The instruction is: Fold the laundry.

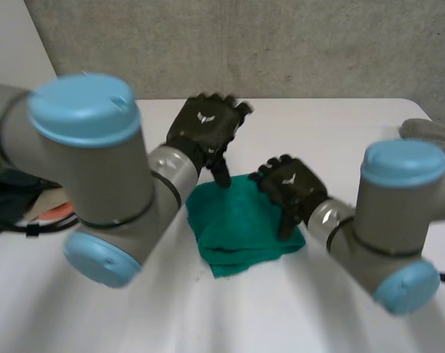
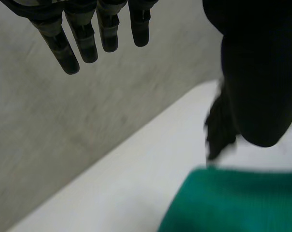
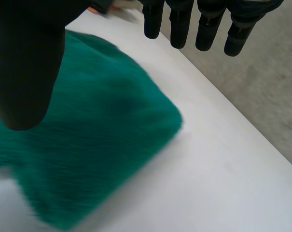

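- Green cloth (image 1: 237, 228) in the middle of the white table (image 1: 340, 140), folded into a thick, roughly rectangular pad with stacked layers showing along its near edge.
- Long axis running from the far side towards the robot, near end swung a little to the robot's right; one corner pointing to the near right.
- Left hand (image 1: 204, 129) above the cloth's far left corner, back of the hand up, thumb hanging down to about the far edge; contact with the cloth impossible to judge.
- Seen from the left wrist: fingers (image 2: 88, 43) straight and slightly apart, thumb (image 2: 261, 72) well away from them, nothing held, cloth (image 2: 232, 203) below the thumb.
- Right hand (image 1: 292, 187) over the cloth's right side, thumb pointing down onto or just over the cloth near its right corner.
- Seen from the right wrist: fingers (image 3: 206, 29) straight and spread over bare table, thumb (image 3: 25, 63) apart from them above the cloth (image 3: 97, 145), nothing pinched.
- Further out, a grey cloth (image 1: 430, 131) at the table's far right edge, well apart from the green one.
- Dark clutter (image 1: 16, 198) with a bit of orange at the left edge, behind the left arm.
- Rough grey wall (image 1: 281, 44) behind the table.
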Motion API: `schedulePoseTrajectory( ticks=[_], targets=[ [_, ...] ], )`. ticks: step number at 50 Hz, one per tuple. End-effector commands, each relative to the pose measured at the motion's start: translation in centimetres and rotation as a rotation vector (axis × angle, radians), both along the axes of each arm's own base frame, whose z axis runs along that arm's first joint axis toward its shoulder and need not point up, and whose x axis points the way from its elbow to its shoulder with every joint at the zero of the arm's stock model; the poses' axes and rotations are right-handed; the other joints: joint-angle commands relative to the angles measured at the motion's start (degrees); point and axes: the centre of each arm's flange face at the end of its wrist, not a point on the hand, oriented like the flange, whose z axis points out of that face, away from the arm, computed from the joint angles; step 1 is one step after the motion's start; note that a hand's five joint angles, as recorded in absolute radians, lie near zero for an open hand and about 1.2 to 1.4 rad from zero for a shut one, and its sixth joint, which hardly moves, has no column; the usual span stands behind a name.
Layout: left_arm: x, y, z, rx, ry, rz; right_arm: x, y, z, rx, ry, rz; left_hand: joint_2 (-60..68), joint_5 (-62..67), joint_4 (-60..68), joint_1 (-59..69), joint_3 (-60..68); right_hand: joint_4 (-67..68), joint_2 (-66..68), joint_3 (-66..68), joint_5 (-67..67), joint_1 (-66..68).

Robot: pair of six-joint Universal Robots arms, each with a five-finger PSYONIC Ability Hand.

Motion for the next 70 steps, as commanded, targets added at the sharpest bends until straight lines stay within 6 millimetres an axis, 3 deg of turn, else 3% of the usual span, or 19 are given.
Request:
schedulePoseTrajectory(
  ticks=[1, 6, 17, 29, 33, 37, 38, 40, 47, 48, 52, 53, 60, 61, 68, 70],
  targets=[
    [-0.9, 0.9, 1.8, -0.006, 0.031, -0.322, -0.2, 4.4, -3.4, 0.022, 0.010, 0.067, -0.97, -1.75, 0.23, -0.25, -1.23, -1.99, -2.25, -1.88, -2.55, -2.81],
    [-1.1, 1.0, 1.9, 0.013, 0.028, -0.397, 0.6, 4.4, -4.4, -0.032, -0.021, 0.080, -0.97, -1.75, 0.23, -0.25, -1.23, -1.99, -2.25, -1.88, -2.55, -2.81],
    [-1.2, 0.7, 0.5, 0.046, 0.011, -0.388, 2.1, 2.0, -6.6, -0.140, -0.003, 0.094, -0.97, -1.75, 0.23, -0.25, -1.23, -1.26, -1.52, -1.15, -1.81, -2.08],
    [-1.2, 0.6, 0.5, 0.043, 0.013, -0.385, 3.2, 0.5, -6.5, -0.186, -0.011, 0.099, -0.80, -1.58, 0.40, -0.08, -1.06, 27.68, 27.41, 27.78, 27.12, 26.85],
    [-1.2, 0.6, 0.7, 0.039, 0.015, -0.385, 3.7, -0.2, -6.1, -0.207, -0.026, 0.099, -0.80, -1.58, 0.40, -0.08, -1.06, 46.68, 46.41, 46.79, 46.12, 45.86],
    [-1.1, 0.6, 0.7, 0.038, 0.015, -0.384, 4.2, -0.8, -5.4, -0.230, -0.045, 0.101, -0.63, -1.41, 0.57, 0.09, -0.89, 42.53, 42.27, 42.64, 41.98, 41.71],
    [-1.1, 0.5, 0.7, 0.038, 0.015, -0.382, 4.3, -1.1, -5.3, -0.233, -0.047, 0.093, -0.63, -1.41, 0.57, 0.09, -0.89, 32.18, 31.91, 32.28, 31.62, 31.35],
    [-0.9, 0.3, 0.7, 0.041, 0.014, -0.376, 4.4, -1.3, -5.4, -0.227, -0.048, 0.091, -0.63, -1.41, 0.57, 0.09, -0.89, 25.04, 24.77, 25.14, 24.48, 24.21],
    [-0.9, 0.1, 0.4, 0.048, 0.011, -0.373, 4.7, -1.8, -6.3, -0.220, -0.042, 0.093, -0.63, -1.41, 0.57, 0.09, -0.89, 21.30, 21.03, 21.40, 20.74, 20.47],
    [-0.9, 0.1, 0.3, 0.050, 0.010, -0.373, 4.7, -1.9, -6.3, -0.220, -0.042, 0.092, -0.63, -1.41, 0.57, 0.09, -0.89, 22.47, 22.21, 22.58, 21.92, 21.65],
    [-0.9, 0.1, 0.3, 0.052, 0.009, -0.371, 4.8, -2.1, -6.1, -0.229, -0.050, 0.091, -0.63, -1.41, 0.57, 0.09, -0.89, 54.87, 54.60, 54.97, 54.31, 54.04],
    [-0.9, 0.1, 0.2, 0.053, 0.008, -0.373, 4.7, -2.5, -5.8, -0.236, -0.055, 0.081, -0.63, -1.41, 0.57, 0.09, -0.89, 67.88, 67.61, 67.98, 67.32, 67.06],
    [-0.5, -0.3, 1.1, 0.029, 0.020, -0.357, 4.0, -5.2, -2.9, -0.313, -0.101, 0.029, -0.63, -1.41, 0.57, 0.09, -0.89, 68.01, 67.75, 68.12, 67.45, 67.19],
    [-0.4, -0.5, 1.2, 0.026, 0.021, -0.350, 3.6, -6.2, -1.4, -0.349, -0.122, 0.005, -0.63, -1.41, 0.57, 0.09, -0.89, 68.01, 67.75, 68.12, 67.45, 67.19],
    [0.6, -1.4, 3.4, -0.032, 0.050, -0.276, 0.5, -11.4, 3.4, -0.483, -0.167, -0.105, -0.80, -1.58, 0.40, -0.08, -1.06, 68.01, 67.75, 68.12, 67.45, 67.19],
    [0.8, -1.6, 4.3, -0.058, 0.063, -0.263, -1.4, -13.8, 5.4, -0.546, -0.192, -0.153, -0.97, -1.74, 0.24, -0.25, -1.23, 68.01, 67.75, 68.12, 67.45, 67.19]
  ],
)
